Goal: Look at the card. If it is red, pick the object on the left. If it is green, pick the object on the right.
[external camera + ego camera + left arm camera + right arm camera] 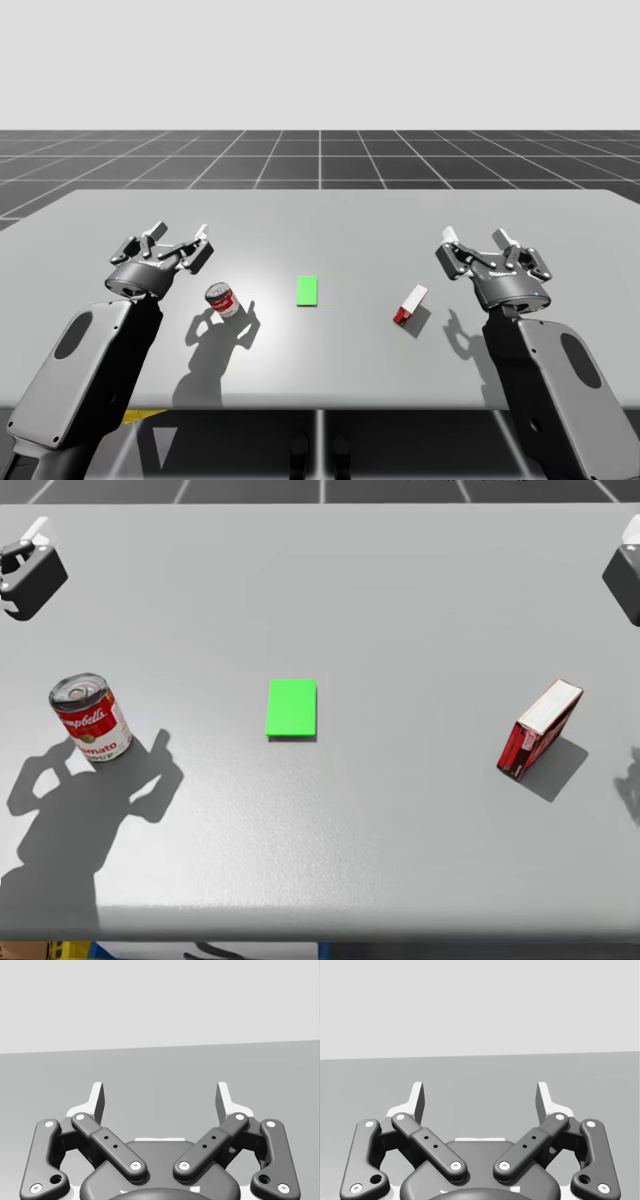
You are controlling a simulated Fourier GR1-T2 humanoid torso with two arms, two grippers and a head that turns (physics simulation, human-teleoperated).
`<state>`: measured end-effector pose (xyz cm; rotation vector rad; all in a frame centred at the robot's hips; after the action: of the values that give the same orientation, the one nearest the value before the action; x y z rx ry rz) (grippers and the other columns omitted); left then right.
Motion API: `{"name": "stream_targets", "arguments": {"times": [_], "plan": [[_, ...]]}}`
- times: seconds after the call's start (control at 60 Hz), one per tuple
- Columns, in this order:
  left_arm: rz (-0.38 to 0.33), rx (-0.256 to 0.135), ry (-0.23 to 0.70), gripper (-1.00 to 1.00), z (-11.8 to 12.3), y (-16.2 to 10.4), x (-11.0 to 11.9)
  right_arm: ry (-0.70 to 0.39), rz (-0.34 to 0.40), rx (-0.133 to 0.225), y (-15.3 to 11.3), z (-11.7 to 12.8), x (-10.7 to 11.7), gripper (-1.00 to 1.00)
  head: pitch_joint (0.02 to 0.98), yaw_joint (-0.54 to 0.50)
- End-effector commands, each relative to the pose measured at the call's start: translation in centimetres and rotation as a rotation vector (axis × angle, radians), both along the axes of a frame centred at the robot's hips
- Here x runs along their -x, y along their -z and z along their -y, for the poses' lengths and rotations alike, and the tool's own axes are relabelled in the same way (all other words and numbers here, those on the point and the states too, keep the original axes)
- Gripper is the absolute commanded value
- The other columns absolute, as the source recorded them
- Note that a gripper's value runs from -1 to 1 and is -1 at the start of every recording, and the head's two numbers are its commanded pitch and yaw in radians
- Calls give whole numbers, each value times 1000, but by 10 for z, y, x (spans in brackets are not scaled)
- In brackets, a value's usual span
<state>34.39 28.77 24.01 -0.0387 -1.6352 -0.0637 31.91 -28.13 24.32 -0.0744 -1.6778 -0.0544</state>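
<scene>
Green card (pixel 307 290) lies flat at the middle of the grey table (pixel 330 220), between the two objects and touching neither. To its left, in the high view, a red-and-white can (pixel 222 299) stands upright; to its right a red box (pixel 410 305) with a white face rests on the table, turned at an angle to the card. The head view shows the same row: can (pixel 91 718), card (pixel 291 708), box (pixel 540 728), all well apart. The robot's left gripper (pixel 178 238) hovers above the table behind and a little to the left of the can, its fingers spread wide and holding nothing. Its right gripper (pixel 475 242) hovers behind and to the right of the box, likewise spread wide with nothing in it. In the wrist views each gripper, left (pixel 160 1102) and right (pixel 480 1102), has only bare tabletop between and ahead of its parted fingers.
</scene>
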Motion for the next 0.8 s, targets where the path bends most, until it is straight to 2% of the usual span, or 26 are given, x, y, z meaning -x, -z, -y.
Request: {"name": "stream_targets", "arguments": {"times": [0.017,0.4,0.533,0.667,0.75,0.8], "plan": [[0,0,1,-1000,0,0,0,-2,-1,2,0,1,1,-1000,848,-42],[0,0,1,-1000,0,0,0,-10,-1,3,-1,3,1,-1000,858,-306],[0,0,1,-1000,0,0,0,-21,-7,0,-1,2,1,-1000,863,-346],[0,0,1,-1000,0,0,0,-36,-6,5,-1,0,1,-1000,855,-343],[3,5,14,-1000,1,1,-2,-54,-11,-1,-2,-1,3,-1000,854,-338],[2,5,14,-1000,2,1,-2,-74,-30,-23,-3,-3,6,-1000,854,-337]]}}
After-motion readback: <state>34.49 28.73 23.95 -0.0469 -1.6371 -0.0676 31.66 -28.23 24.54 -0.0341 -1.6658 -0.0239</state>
